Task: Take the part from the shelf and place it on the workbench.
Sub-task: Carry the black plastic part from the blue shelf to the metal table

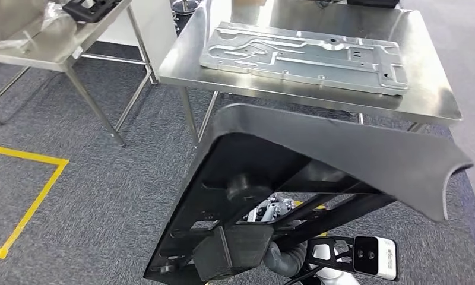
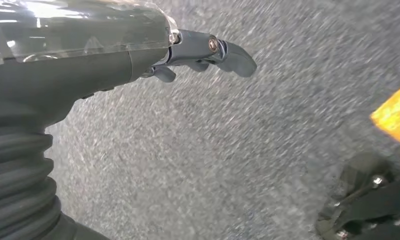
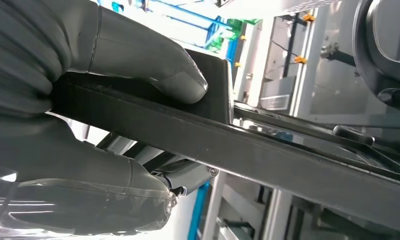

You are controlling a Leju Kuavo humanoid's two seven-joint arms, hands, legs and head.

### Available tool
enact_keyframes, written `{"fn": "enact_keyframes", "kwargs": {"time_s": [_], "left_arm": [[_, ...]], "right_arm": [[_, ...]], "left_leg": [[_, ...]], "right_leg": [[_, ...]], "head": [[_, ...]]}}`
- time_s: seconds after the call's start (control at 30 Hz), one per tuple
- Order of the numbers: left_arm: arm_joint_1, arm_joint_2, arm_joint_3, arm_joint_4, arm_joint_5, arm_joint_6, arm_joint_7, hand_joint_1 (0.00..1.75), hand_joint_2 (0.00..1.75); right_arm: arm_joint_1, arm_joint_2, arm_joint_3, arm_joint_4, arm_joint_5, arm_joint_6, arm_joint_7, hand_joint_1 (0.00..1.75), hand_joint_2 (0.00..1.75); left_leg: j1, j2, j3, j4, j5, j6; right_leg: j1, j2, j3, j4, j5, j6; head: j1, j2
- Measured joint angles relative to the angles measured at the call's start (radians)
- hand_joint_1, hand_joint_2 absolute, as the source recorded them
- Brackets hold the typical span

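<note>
A large black moulded part (image 1: pixel 318 154) hangs tilted in the head view, low in front of the steel workbench (image 1: pixel 428 98). My right hand (image 1: pixel 275 209) shows through an opening in the part's underside. In the right wrist view that hand (image 3: pixel 113 95) grips a flat black bar of the part (image 3: pixel 298 165), with the thumb (image 3: pixel 163 65) pressed on its face. My left hand (image 2: pixel 203 52) hangs over the grey carpet, its fingers stretched out and holding nothing.
A ribbed silver metal plate (image 1: pixel 306 56) lies across the workbench, leaving a bare strip at its near edge and right side. A second steel table (image 1: pixel 45 50) with plastic wrap stands at the far left. Yellow floor tape (image 1: pixel 27 202) marks a box on the carpet.
</note>
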Motion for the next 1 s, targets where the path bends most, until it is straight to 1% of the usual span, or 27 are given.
{"fn": "enact_keyframes", "kwargs": {"time_s": [0.03,0.1,0.13,0.17,0.2,0.23,0.27,0.3,0.33,0.37,0.43,0.47,0.5,0.53,0.57,0.6,0.63,0.67,0.7,0.73,0.77,0.8,0.83,0.87,0.93,0.97,1.0], "left_arm": [[0.0,0.0,-0.001,0.0,0.0,0.0,0.0,0.0,1.75],[0.002,-0.001,-0.004,0.0,0.0,0.0,0.001,0.0,1.75],[0.004,-0.001,-0.005,0.0,0.0,0.0,0.002,0.0,1.75],[0.006,-0.001,-0.007,0.0,0.0,0.0,0.002,0.0,1.75],[0.006,-0.001,-0.008,0.0,0.0,0.0,0.003,0.0,1.75],[0.006,-0.001,-0.01,0.0,0.0,-0.001,0.003,0.0,1.75],[0.005,0.0,-0.012,0.0,0.0,-0.001,0.003,0.0,1.75],[0.004,0.0,-0.015,0.0,0.0,-0.002,0.003,0.0,1.75],[0.004,0.0,-0.017,0.0,0.0,-0.003,0.002,0.0,1.75],[0.004,0.001,-0.019,0.0,0.0,-0.003,0.001,0.0,1.75],[0.001,-0.001,-0.022,0.0,0.0,-0.003,-0.003,0.0,1.75],[-0.001,-0.002,-0.022,0.0,0.0,-0.002,-0.006,0.0,1.75],[-0.003,-0.003,-0.023,-0.001,0.0,-0.002,-0.008,0.0,1.75],[-0.004,-0.005,-0.023,-0.001,0.0,-0.001,-0.01,0.0,1.75],[-0.004,-0.005,-0.023,-0.001,0.0,0.0,-0.011,0.0,1.75],[-0.003,-0.005,-0.023,-0.001,0.0,0.0,-0.011,0.0,1.75],[-0.002,-0.005,-0.023,-0.001,0.0,0.0,-0.011,0.0,1.75],[-0.001,-0.005,-0.023,-0.001,0.0,0.0,-0.012,0.0,1.75],[-0.001,-0.006,-0.023,-0.001,0.0,0.0,-0.012,0.0,1.75],[-0.002,-0.007,-0.023,-0.001,0.0,0.0,-0.013,0.0,1.75],[-0.002,-0.008,-0.023,-0.001,0.0,0.0,-0.014,0.0,1.75],[-0.002,-0.009,-0.023,-0.001,0.0,0.0,-0.014,0.0,1.75],[-0.003,-0.009,-0.023,-0.001,0.0,-0.001,-0.015,0.0,1.75],[-0.003,-0.01,-0.022,-0.001,0.0,-0.001,-0.015,0.0,1.75],[-0.004,-0.01,-0.022,-0.001,0.0,-0.004,-0.017,0.0,1.75],[-0.005,-0.01,-0.022,-0.001,0.0,-0.007,-0.018,0.0,1.75],[-0.006,-0.01,-0.022,-0.001,0.0,-0.01,-0.019,0.0,1.75]], "right_arm": [[-0.002,0.0,-0.001,0.0,-0.003,0.0,0.001,1.75,1.75],[-0.005,0.001,-0.002,0.0,-0.008,-0.003,0.002,1.75,1.75],[-0.005,0.001,-0.004,0.0,-0.011,-0.005,0.003,1.75,1.75],[-0.005,0.001,-0.005,0.0,-0.012,-0.007,0.004,1.75,1.75],[-0.005,0.001,-0.007,0.0,-0.013,-0.009,0.005,1.75,1.75],[-0.005,0.001,-0.008,0.0,-0.014,-0.011,0.005,1.75,1.75],[-0.005,0.001,-0.01,0.0,-0.015,-0.013,0.005,1.75,1.75],[-0.005,0.001,-0.012,0.0,-0.016,-0.014,0.005,1.75,1.75],[-0.005,0.001,-0.014,0.0,-0.016,-0.015,0.005,1.75,1.75],[-0.004,0.0,-0.016,0.0,-0.017,-0.015,0.005,1.75,1.75],[-0.004,-0.001,-0.021,0.0,-0.018,-0.016,0.005,1.75,1.75],[-0.004,-0.001,-0.023,0.0,-0.018,-0.016,0.004,1.75,1.75],[-0.005,-0.002,-0.026,0.0,-0.018,-0.016,0.004,1.75,1.75],[-0.007,-0.003,-0.028,0.0,-0.018,-0.016,0.004,1.75,1.75],[-0.007,-0.004,-0.029,0.0,-0.019,-0.017,0.004,1.75,1.75],[-0.008,-0.005,-0.03,0.001,-0.02,-0.017,0.003,1.75,1.75],[-0.008,-0.006,-0.031,0.002,-0.021,-0.018,0.003,1.75,1.75],[-0.007,-0.008,-0.031,0.003,-0.023,-0.019,0.003,1.75,1.75],[-0.007,-0.01,-0.031,0.004,-0.025,-0.02,0.003,1.75,1.75],[-0.007,-0.011,-0.031,0.004,-0.026,-0.021,0.003,1.75,1.75],[-0.007,-0.012,-0.031,0.004,-0.027,-0.021,0.003,1.75,1.75],[-0.008,-0.012,-0.031,0.005,-0.028,-0.021,0.003,1.75,1.75],[-0.009,-0.012,-0.031,0.005,-0.028,-0.022,0.003,1.75,1.75],[-0.009,-0.012,-0.031,0.005,-0.028,-0.024,0.003,1.75,1.75],[-0.007,-0.014,-0.031,0.005,-0.025,-0.03,0.002,1.75,1.75],[-0.006,-0.015,-0.032,0.005,-0.021,-0.034,0.002,1.75,1.75],[-0.005,-0.016,-0.032,0.005,-0.017,-0.037,0.001,1.75,1.75]], "left_leg": [[0.001,-0.017,-0.02,0.046,-0.026,-0.001],[0.0,-0.042,-0.09,0.182,-0.085,0.001],[-0.001,-0.046,-0.123,0.24,-0.1,0.002],[-0.002,-0.049,-0.141,0.264,-0.094,0.004],[-0.002,-0.051,-0.141,0.247,-0.068,0.008],[-0.003,-0.055,-0.123,0.194,-0.029,0.012],[-0.003,-0.068,-0.096,0.124,0.01,0.018],[-0.003,-0.082,-0.071,0.06,0.037,0.023],[-0.004,-0.095,-0.054,0.018,0.051,0.026],[-0.006,-0.103,-0.045,-0.002,0.052,0.029],[-0.007,-0.095,-0.041,-0.009,0.053,0.034],[-0.006,-0.088,-0.038,-0.014,0.055,0.039],[-0.004,-0.081,-0.035,-0.02,0.058,0.044],[-0.002,-0.073,-0.032,-0.025,0.059,0.05],[-0.002,-0.064,-0.03,-0.027,0.059,0.053],[-0.002,-0.056,-0.029,-0.027,0.058,0.055],[-0.003,-0.046,-0.029,-0.027,0.057,0.056],[-0.002,-0.037,-0.028,-0.027,0.055,0.055],[-0.002,-0.029,-0.026,-0.026,0.052,0.053],[-0.001,-0.021,-0.022,-0.026,0.049,0.051],[-0.001,-0.014,-0.017,-0.026,0.045,0.046],[-0.002,-0.008,-0.012,-0.024,0.04,0.041],[-0.004,-0.001,-0.008,-0.024,0.036,0.035],[-0.007,0.005,-0.005,-0.024,0.033,0.028],[-0.009,0.02,0.002,-0.029,0.029,0.016],[-0.007,0.021,0.005,-0.027,0.024,0.011],[-0.005,0.012,0.002,-0.014,0.013,0.007]], "right_leg": [[-0.001,0.007,0.004,-0.003,0.0,-0.007],[0.004,0.024,0.006,-0.002,-0.003,-0.016],[0.007,0.035,0.007,-0.001,-0.004,-0.018],[0.01,0.047,0.008,0.0,-0.005,-0.019],[0.013,0.059,0.01,0.002,-0.007,-0.02],[0.015,0.07,0.013,0.003,-0.009,-0.02],[0.015,0.079,0.016,0.005,-0.012,-0.018],[0.017,0.089,0.016,0.008,-0.014,-0.016],[0.017,0.097,0.015,0.009,-0.015,-0.012],[0.017,0.105,0.013,0.01,-0.015,-0.007],[0.015,0.118,0.009,0.009,-0.014,0.005],[0.015,0.112,0.008,0.013,-0.018,0.011],[0.016,0.097,0.001,0.029,-0.029,0.017],[0.017,0.076,-0.015,0.064,-0.051,0.023],[0.014,0.053,-0.042,0.121,-0.08,0.027],[0.011,0.04,-0.078,0.189,-0.11,0.032],[0.006,0.033,-0.111,0.249,-0.129,0.036],[0.002,0.029,-0.131,0.282,-0.132,0.04],[-0.002,0.025,-0.131,0.276,-0.114,0.043],[-0.005,0.019,-0.11,0.23,-0.081,0.045],[-0.007,0.004,-0.075,0.158,-0.043,0.046],[-0.005,-0.013,-0.042,0.09,-0.017,0.044],[-0.002,-0.025,-0.018,0.039,-0.001,0.04],[0.002,-0.031,-0.006,0.013,0.002,0.035],[0.006,-0.016,-0.008,0.008,-0.001,0.022],[0.004,-0.007,-0.006,0.005,0.0,0.015],[0.002,0.001,-0.003,0.001,0.001,0.009]], "head": [[0.0,0.0],[0.0,0.0],[0.0,0.0],[0.0,0.0],[0.0,0.0],[0.0,0.0],[0.0,0.0],[0.0,0.0],[0.0,0.0],[0.0,0.0],[0.0,0.0],[0.0,0.0],[0.0,0.0],[0.0,0.0],[0.0,0.0],[0.0,0.0],[0.0,0.0],[0.0,0.0],[0.0,0.0],[0.0,0.0],[0.0,0.0],[0.0,0.0],[0.0,0.0],[0.0,0.0],[0.0,0.0],[0.0,0.0],[0.0,0.0]]}}
